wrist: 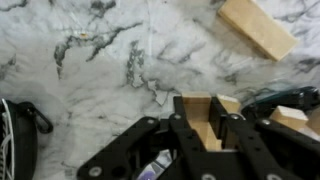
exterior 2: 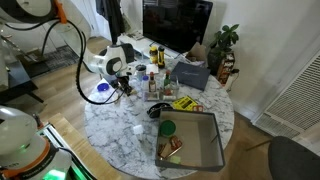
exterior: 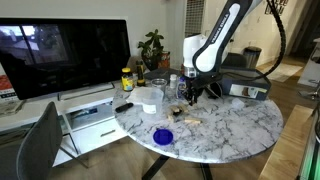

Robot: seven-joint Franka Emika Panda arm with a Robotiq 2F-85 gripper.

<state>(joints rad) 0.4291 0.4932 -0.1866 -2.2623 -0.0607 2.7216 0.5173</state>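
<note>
- The gripper (wrist: 207,108) is low over the marble bench (wrist: 90,60), and its fingers (wrist: 185,125) are narrowed around a small wooden block (wrist: 205,128), one on each side. They seem to pinch it, though the contact itself is not fully clear in the wrist view.
- In my judgement, the hold may be weak. The block sits near the tips of the fingers, so it could turn or slip out if the arm moves quickly.
- A neighbour block (wrist: 292,118) lies just beside the right-hand finger in the wrist view. A small sideways motion could push it or drag it along.
- A black case (wrist: 22,130) lies at the left edge of the wrist view, apart from the fingers. A wide swing to that side could catch it, I think.
- The held block is light, plain wood with straight edges and flat faces, and it looks rigid. Its smooth faces may give little friction.
- It stands on or very close to the bench surface. Which one, I cannot tell.
- A longer block (wrist: 258,25) of the same wood lies well apart, tilted, on the bench.
- In both exterior views the gripper (exterior: 190,95) (exterior 2: 125,85) points down among many small things on the bench.
</note>
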